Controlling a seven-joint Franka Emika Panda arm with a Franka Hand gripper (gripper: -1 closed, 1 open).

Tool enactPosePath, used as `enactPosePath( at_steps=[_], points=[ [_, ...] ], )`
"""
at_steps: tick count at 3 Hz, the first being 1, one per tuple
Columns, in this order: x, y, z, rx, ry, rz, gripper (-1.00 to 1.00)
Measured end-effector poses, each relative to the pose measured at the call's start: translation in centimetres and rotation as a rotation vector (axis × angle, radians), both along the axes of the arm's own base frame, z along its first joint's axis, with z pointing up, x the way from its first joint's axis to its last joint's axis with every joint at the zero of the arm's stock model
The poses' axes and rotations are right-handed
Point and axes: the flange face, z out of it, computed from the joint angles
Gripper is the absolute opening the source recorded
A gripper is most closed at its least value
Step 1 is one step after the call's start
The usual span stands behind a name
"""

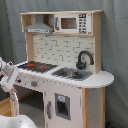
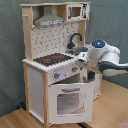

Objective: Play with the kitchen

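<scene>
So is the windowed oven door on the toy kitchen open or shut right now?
Open. In the second exterior view the white windowed oven door swings out from the pale wood toy kitchen, a dark gap showing beside it.

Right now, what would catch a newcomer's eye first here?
The tall toy kitchen fills the middle of both exterior views, its black-red hob beside the sink with black tap. In the second exterior view, the white robot arm reaches in from the right, above the windowed oven door.

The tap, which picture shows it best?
The first exterior view: the black tap arches clear over the sink, nothing in front. In the second exterior view the tap sits further back, with the arm just to its right.
</scene>
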Motion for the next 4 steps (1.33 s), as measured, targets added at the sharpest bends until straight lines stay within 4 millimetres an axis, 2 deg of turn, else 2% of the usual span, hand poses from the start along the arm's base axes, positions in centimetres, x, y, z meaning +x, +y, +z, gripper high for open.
enactPosePath(
  at_steps=[2, 4],
  points=[
    [3.4, -1.0, -1.0, 0.01, 0.164, 0.079, 1.0],
    [6.4, -2.9, -2.0, 0.002, 0.297, 0.174, 1.0]
  ],
)
